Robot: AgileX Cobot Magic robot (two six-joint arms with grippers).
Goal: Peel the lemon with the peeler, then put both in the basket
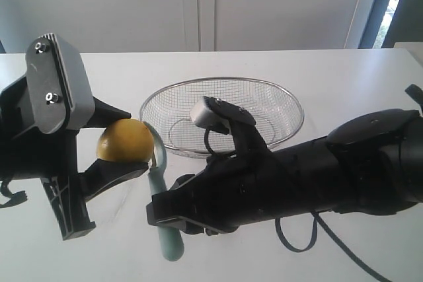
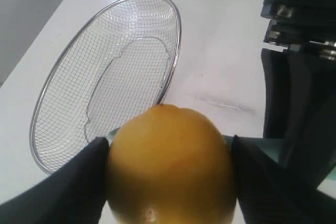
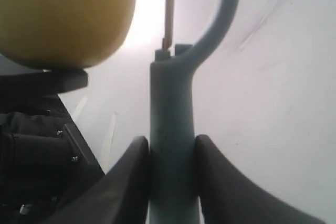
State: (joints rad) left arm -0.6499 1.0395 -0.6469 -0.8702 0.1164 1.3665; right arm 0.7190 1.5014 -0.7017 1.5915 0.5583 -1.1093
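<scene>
between the left gripper [image 1: 135, 142] fingers [image 2: 79, 187] sits the lemon [image 1: 122, 140], clamped from two opposite sides and held off the white table [image 1: 330, 70]. right gripper [image 1: 162, 206] is closed tight on the peeler [image 1: 158, 179], pads [image 3: 134, 166] pressing both sides of the teal handle. peeler long axis runs crosswise to the right fingers: butt end pokes out below the fingers, y-shaped head rises above them beside the lemon. curved head arm wraps just beside the lemon on the side facing the right gripper. right wrist view shows a bright gap between blade and lemon skin. basket [image 1: 221, 80] rests on the table beyond both sets of fingertips, apart from the lemon and peeler.
</scene>
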